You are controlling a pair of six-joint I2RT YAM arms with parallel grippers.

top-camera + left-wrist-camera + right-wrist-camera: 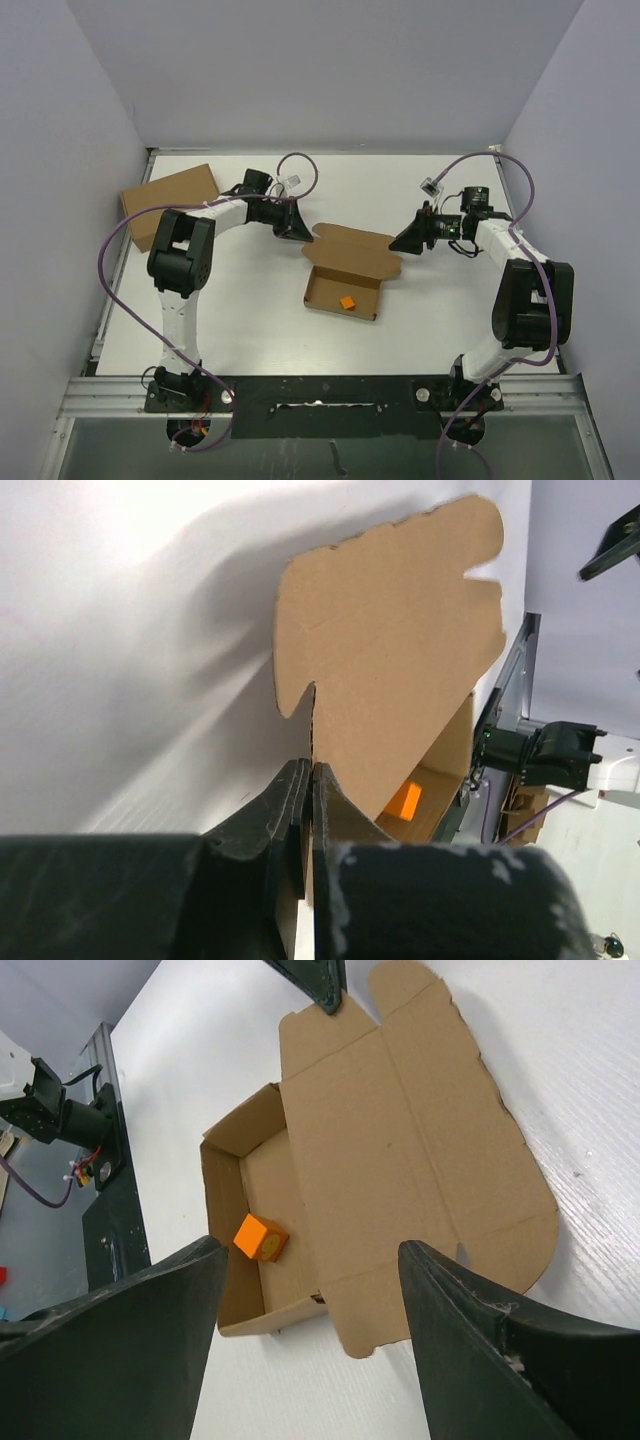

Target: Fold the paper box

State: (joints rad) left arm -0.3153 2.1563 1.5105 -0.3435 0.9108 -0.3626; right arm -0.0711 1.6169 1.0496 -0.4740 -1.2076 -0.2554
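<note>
- Plain box (170, 203) lies at the table's (240, 320) far left.
- Left gripper (299, 231) is pinched tight on the paper box's (352, 256) left lid flap.
- Paper box sits mid-table, lid open, orange cube (347, 302) in its tray.
- Right gripper (397, 243), fingers spread wide, hovers at the lid's right end.

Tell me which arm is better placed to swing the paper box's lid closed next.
Left, probably. The left claw is shut on the lid edge of the paper box, beside a side flap. The right claw hangs open short of the lid's other end, gripping nothing.
</note>
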